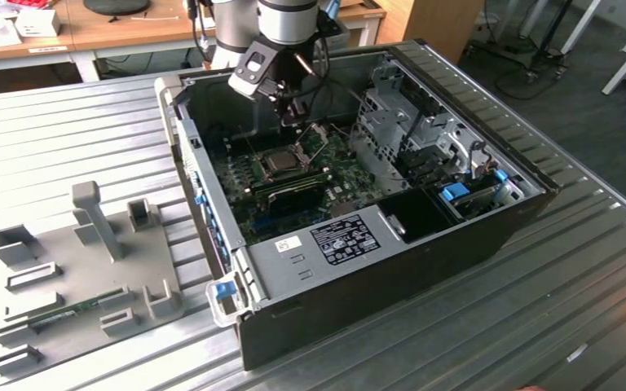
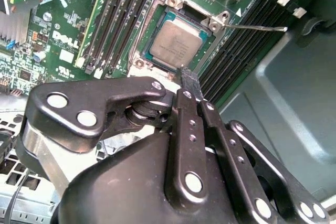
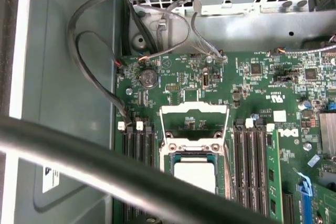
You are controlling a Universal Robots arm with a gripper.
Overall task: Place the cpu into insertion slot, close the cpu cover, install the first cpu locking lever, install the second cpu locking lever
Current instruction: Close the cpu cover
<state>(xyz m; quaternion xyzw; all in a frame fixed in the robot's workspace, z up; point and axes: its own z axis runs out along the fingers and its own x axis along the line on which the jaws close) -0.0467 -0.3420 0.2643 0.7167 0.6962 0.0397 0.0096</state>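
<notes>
**Grey ribbed bench, opened tower, chip seated under a raised cover**

Grey corrugated metal forms the workbench (image 1: 531,326), and a black computer case (image 1: 400,281) lies on it on its side with the panel off. At the exterior view's left a grey fixture tray (image 1: 85,269) with upright blocks rests on the same ribbed top. Wooden desks (image 1: 128,28) stand behind it, and a dark floor (image 1: 574,90) lies beyond the bench at the exterior view's right.

Inside the case, the cpu (image 1: 281,163) (image 2: 177,41) (image 3: 195,176) lies flat in the insertion slot (image 2: 151,31) on the green motherboard (image 3: 262,93), between banks of black memory slots (image 2: 126,14). The cpu cover (image 3: 195,110) is swung up off the chip, with board parts showing through its cut-out centre. A thin locking lever (image 2: 257,27) juts out sideways, unlatched.

The gripper (image 1: 291,116) (image 2: 187,80) hangs just beside the slot's edge, its fingertips pressed together with nothing visible between them. Whether the tip touches the rim cannot be told.

The arm is cut off at the top of the exterior view. In the second wrist view the black linkage hides the near side of the slot. In the first wrist view a blurred dark cable (image 3: 105,156) crosses the foreground and covers the chip's lower edge, and grey wires (image 3: 79,30) loop along the case wall.
</notes>
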